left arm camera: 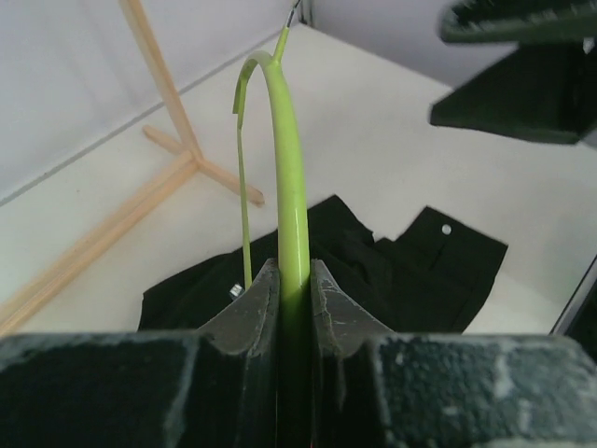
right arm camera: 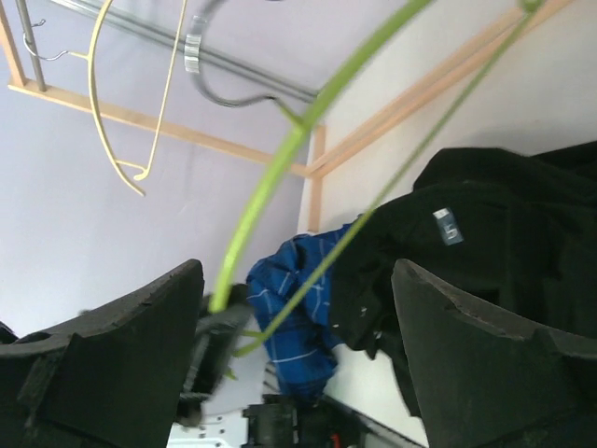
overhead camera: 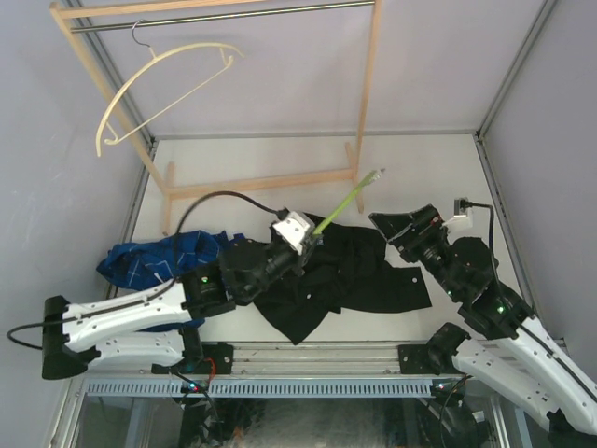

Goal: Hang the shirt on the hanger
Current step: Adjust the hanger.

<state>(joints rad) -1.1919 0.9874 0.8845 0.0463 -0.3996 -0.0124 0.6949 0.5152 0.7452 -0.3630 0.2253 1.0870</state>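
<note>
The black shirt [overhead camera: 359, 271] lies crumpled on the table in the middle; its white collar label shows in the right wrist view [right arm camera: 448, 226]. My left gripper [overhead camera: 312, 238] is shut on the lime-green hanger [overhead camera: 347, 200] and holds it up over the shirt, hook end pointing to the far right. In the left wrist view the hanger [left arm camera: 289, 168] rises from between my closed fingers [left arm camera: 252, 313], with the shirt [left arm camera: 401, 271] below. My right gripper [overhead camera: 392, 229] is open and empty at the shirt's right edge. In the right wrist view the hanger [right arm camera: 270, 177] crosses in front of it.
A blue plaid shirt [overhead camera: 159, 259] lies bunched at the table's left. A wooden clothes rack [overhead camera: 280, 177] stands at the back, with a cream hanger [overhead camera: 154, 79] on its rail. Grey walls enclose the table on the left, right and back.
</note>
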